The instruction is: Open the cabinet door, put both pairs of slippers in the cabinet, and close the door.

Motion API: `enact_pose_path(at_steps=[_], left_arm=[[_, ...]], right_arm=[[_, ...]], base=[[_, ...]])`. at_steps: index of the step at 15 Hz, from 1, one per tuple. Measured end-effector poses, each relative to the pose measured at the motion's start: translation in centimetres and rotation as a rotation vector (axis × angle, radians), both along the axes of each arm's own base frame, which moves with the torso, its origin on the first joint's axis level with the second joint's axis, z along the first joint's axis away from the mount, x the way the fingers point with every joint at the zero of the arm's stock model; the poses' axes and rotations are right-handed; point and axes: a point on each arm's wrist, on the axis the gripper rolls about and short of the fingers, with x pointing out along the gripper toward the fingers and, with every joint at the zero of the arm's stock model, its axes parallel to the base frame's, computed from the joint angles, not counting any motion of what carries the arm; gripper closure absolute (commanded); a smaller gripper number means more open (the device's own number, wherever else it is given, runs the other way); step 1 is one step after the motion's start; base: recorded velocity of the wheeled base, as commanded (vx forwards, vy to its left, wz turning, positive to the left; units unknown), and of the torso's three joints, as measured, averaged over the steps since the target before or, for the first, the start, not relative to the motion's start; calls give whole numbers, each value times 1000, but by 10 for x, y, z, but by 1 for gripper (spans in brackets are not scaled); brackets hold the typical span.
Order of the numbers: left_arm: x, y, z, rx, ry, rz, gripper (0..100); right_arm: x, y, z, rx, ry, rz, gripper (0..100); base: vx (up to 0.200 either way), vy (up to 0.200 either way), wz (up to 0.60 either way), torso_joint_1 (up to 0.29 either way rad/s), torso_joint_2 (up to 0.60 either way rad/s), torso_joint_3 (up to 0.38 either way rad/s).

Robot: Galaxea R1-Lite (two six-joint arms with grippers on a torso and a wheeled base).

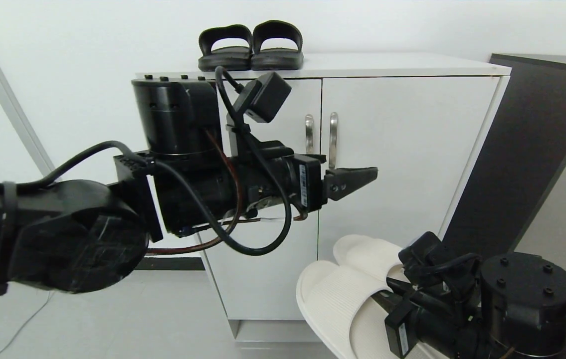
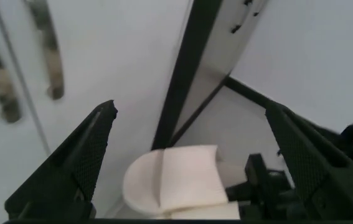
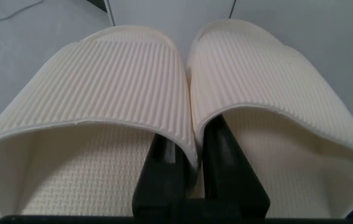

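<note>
A white two-door cabinet (image 1: 402, 149) stands ahead with both doors shut and two metal handles (image 1: 333, 139) at the middle seam. A pair of black slippers (image 1: 251, 46) rests on its top. My left gripper (image 1: 357, 178) is open, held level just below the handles (image 2: 50, 50) and in front of the right door. My right gripper (image 1: 387, 299) sits low in front of the cabinet, shut on a pair of white slippers (image 1: 342, 294). Its fingers (image 3: 201, 168) pinch the slippers' (image 3: 182, 112) adjoining inner straps together.
A dark-sided piece of furniture stands to the cabinet's right. Pale floor (image 1: 113, 319) lies open to the left of the cabinet, and a white wall (image 1: 88, 60) stands behind it.
</note>
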Motion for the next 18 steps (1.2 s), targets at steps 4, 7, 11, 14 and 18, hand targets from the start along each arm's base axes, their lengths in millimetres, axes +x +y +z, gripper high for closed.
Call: enact_pose_path(at_steps=[4, 7, 11, 14, 18], left_arm=[[20, -5, 11, -57, 73, -71, 0], [34, -3, 13, -66, 81, -37, 0], [44, -6, 17, -61, 87, 25, 0], [56, -9, 18, -68, 78, 82, 0], [69, -13, 13, -66, 83, 106, 0]], right_arm=[[0, 0, 0, 2, 1, 9, 100], [0, 0, 0, 0, 2, 9, 100], [0, 0, 0, -2, 1, 10, 100], [0, 0, -1, -3, 2, 10, 100], [0, -1, -1, -3, 2, 8, 100]], base=[[0, 0, 0, 0, 0, 0], [0, 0, 0, 0, 0, 0], [0, 0, 0, 0, 0, 0], [0, 0, 0, 0, 0, 0], [0, 0, 0, 0, 0, 0]])
